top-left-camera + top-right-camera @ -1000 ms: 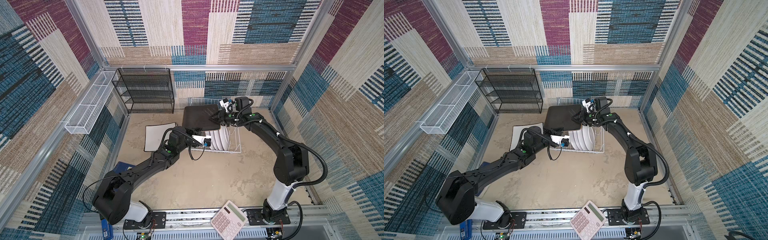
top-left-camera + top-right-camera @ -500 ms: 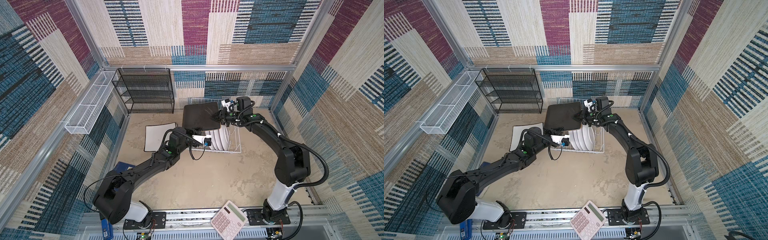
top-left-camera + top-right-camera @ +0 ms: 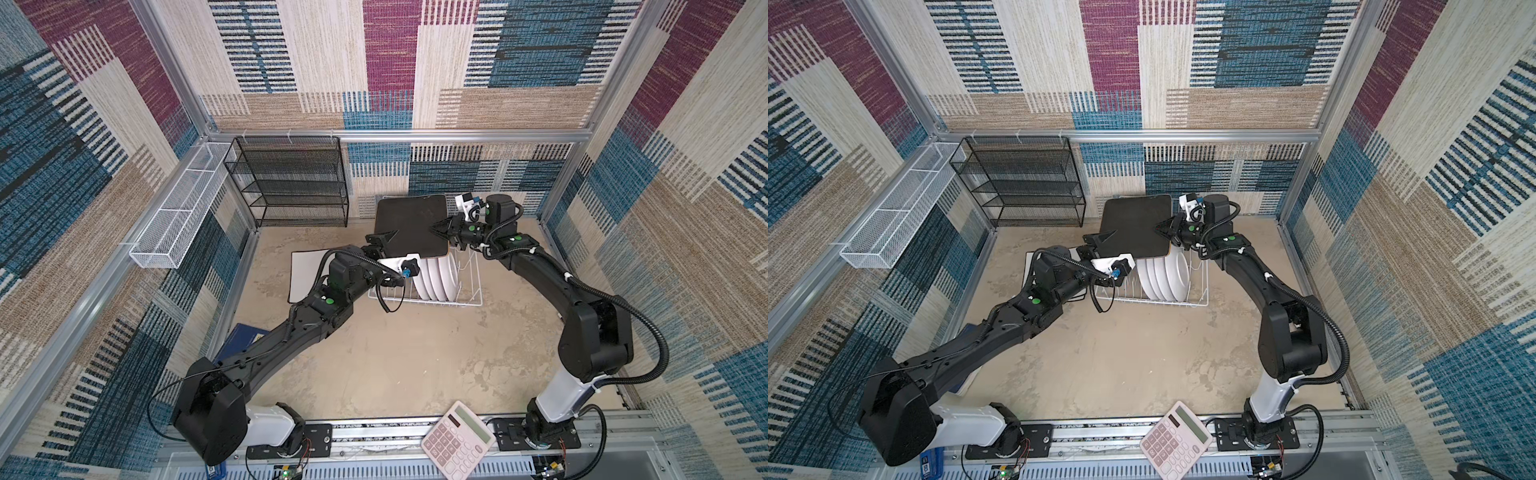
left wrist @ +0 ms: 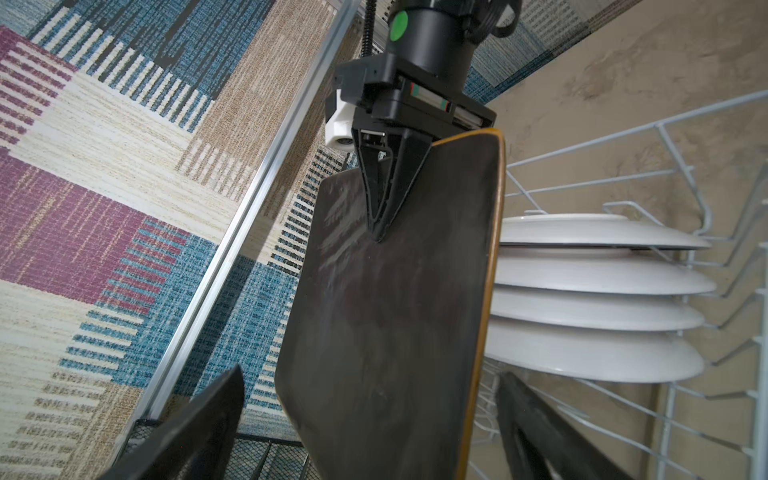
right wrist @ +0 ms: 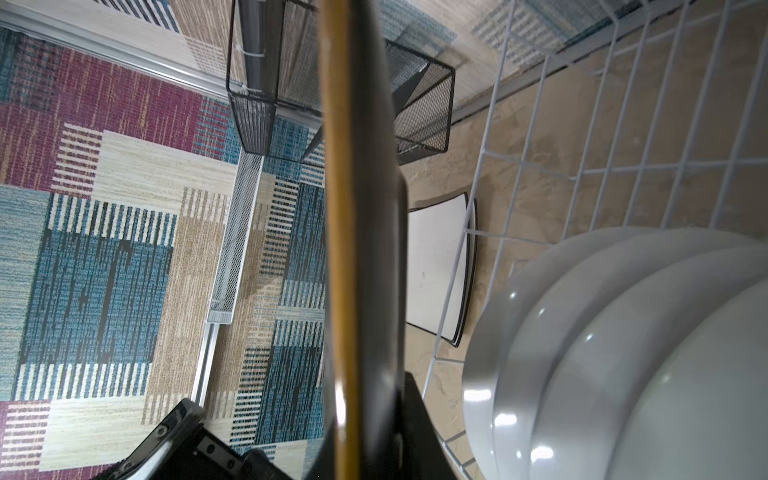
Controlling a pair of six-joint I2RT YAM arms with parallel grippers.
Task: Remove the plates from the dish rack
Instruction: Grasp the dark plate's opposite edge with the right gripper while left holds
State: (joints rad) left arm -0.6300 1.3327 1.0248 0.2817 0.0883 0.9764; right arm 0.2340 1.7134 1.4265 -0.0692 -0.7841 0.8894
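My right gripper is clamped on the right edge of the black plate and holds it on edge above the far left end of the rack. My left gripper stands with its jaws apart, one on each side of the plate's left edge, touching neither face as far as I can tell.

I judge this plate stiff, fairly heavy for a one-edge pinch, and breakable. Its dark face looks smooth and a little smeared, so it may slip or swing on the pads. The flat rim is the place to hold it, deep enough that the pads bear on the face rather than on the orange edge band. A second grip on the opposite rim would stop it pivoting.

The round plates look glossy and thinner at the rim, and each is best taken by its top edge and lifted straight up between the prongs.

By count:
- one black plate, in the air
- four round plates, upright in the rack
- what looks like two white square plates, stacked flat on the table left of the rack
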